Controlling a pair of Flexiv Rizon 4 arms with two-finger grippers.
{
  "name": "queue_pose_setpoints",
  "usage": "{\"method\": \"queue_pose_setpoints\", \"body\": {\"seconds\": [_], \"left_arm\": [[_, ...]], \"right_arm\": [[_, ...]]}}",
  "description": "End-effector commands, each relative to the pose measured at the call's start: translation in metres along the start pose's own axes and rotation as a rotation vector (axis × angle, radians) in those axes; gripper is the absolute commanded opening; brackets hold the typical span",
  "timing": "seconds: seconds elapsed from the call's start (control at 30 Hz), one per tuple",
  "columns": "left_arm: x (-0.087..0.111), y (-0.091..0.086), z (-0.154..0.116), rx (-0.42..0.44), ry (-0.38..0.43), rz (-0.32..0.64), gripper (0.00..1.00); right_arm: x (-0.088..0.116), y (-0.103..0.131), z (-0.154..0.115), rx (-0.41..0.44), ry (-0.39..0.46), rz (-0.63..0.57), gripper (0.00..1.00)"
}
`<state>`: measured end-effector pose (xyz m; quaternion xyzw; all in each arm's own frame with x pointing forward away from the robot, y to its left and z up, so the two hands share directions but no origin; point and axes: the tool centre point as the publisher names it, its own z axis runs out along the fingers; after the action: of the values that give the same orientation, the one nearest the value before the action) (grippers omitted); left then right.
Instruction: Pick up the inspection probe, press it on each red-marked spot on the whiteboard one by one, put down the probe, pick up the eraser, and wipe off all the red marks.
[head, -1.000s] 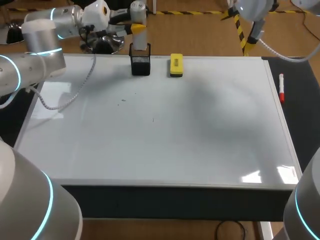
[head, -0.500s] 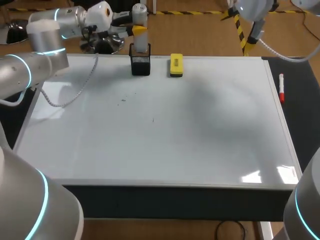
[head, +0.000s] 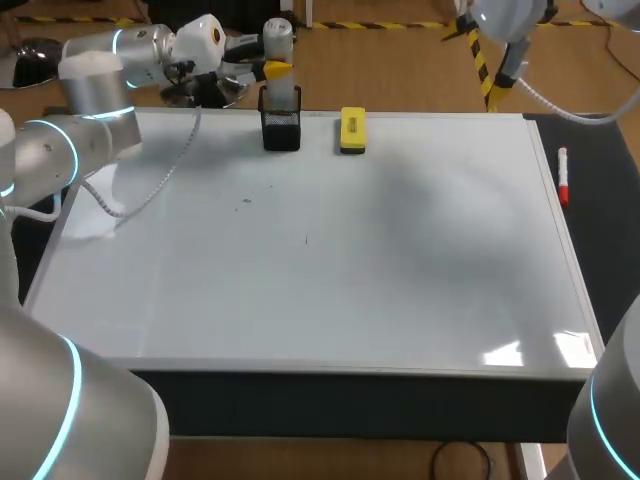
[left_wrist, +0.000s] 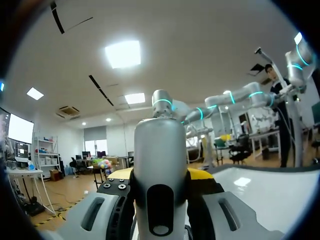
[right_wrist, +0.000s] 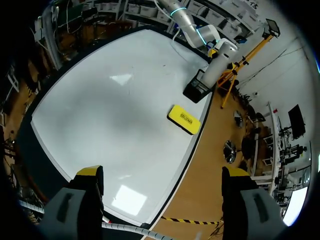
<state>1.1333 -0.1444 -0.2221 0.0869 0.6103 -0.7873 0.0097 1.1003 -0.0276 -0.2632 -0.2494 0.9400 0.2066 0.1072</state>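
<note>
The near part of the whiteboard (head: 400, 300) carries only a few faint small marks (head: 246, 203), left of middle. At its far edge the yellow eraser (head: 352, 130) lies just right of a black mesh holder (head: 281, 130), in which the inspection probe (head: 281, 88) stands upright. The left gripper (head: 272, 68) is clamped on its shaft above the holder, lowering the probe into it. The right gripper (right_wrist: 162, 172) hangs spread wide, well apart.

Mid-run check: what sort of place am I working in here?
Probably a robot test bench: a whiteboard lies flat as the worktop, with a yellow eraser and a black mesh holder on it.
</note>
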Motion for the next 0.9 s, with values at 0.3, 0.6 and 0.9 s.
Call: {"method": "queue_pose_setpoints", "body": {"seconds": [0.3,0.6,0.9], "left_arm": [[-0.011,0.024,-0.003,0.018,0.051,-0.006,0.0],[-0.013,0.043,-0.007,0.014,0.045,-0.03,0.0],[-0.015,0.05,-0.011,0.004,0.04,-0.039,0.0]], "right_arm": [[0.0,0.0,-0.001,0.002,0.004,-0.001,1.0],[0.0,0.0,-0.001,0.002,0.004,-0.001,1.0],[0.0,0.0,-0.001,0.002,0.004,-0.001,1.0]]}}
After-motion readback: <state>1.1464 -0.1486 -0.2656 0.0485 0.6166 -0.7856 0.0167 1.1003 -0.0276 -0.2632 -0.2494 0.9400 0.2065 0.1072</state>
